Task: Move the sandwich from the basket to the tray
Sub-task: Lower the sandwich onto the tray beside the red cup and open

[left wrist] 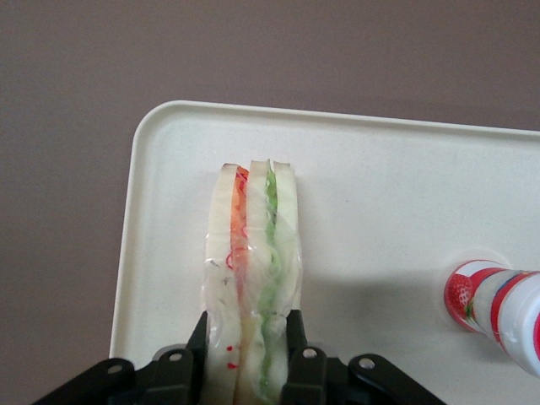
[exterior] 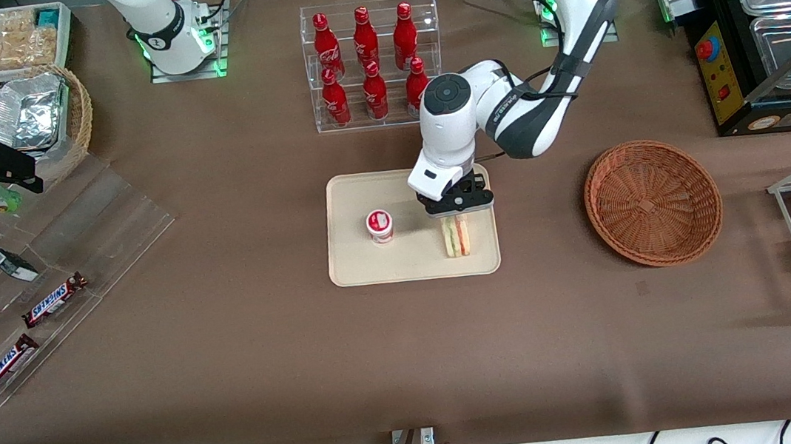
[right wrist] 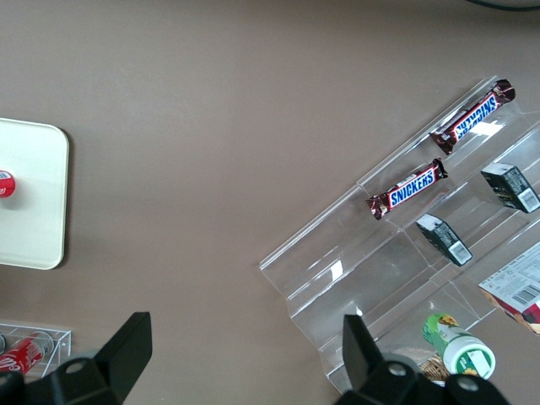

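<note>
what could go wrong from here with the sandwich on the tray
The gripper is shut on the sandwich, which stands on edge on the tray; on release it may tip over. It sits close to the tray's rim at the working arm's end, so a topple could land partly off it. The wrap might also cling to a finger and lift.

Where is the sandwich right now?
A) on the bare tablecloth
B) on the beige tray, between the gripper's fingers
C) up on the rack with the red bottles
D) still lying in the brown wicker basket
B: the sandwich stands on the tray with the gripper closed around it; the basket holds nothing.
</note>
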`<state>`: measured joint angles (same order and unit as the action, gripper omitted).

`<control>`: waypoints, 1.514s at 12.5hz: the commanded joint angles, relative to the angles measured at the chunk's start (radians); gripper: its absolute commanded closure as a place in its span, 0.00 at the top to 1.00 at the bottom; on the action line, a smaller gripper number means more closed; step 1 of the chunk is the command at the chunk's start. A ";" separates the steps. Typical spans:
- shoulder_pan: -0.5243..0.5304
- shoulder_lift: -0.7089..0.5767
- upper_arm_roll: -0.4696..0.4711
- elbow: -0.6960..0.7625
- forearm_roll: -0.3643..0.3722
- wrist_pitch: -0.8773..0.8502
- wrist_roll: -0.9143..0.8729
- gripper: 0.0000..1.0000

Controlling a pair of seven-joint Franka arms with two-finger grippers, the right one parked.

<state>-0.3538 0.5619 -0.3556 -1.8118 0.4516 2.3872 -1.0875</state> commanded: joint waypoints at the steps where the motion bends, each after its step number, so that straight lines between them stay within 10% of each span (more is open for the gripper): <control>1: -0.007 -0.004 0.003 -0.014 0.030 0.020 -0.038 0.37; 13: -0.007 -0.005 0.001 -0.043 0.102 0.043 -0.094 0.45; 17: -0.005 -0.011 0.001 -0.037 0.101 0.037 -0.129 0.99; 19: 0.004 -0.048 -0.002 -0.026 0.085 0.001 -0.138 1.00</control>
<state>-0.3572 0.5672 -0.3558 -1.8316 0.5251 2.4171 -1.1958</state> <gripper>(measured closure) 0.220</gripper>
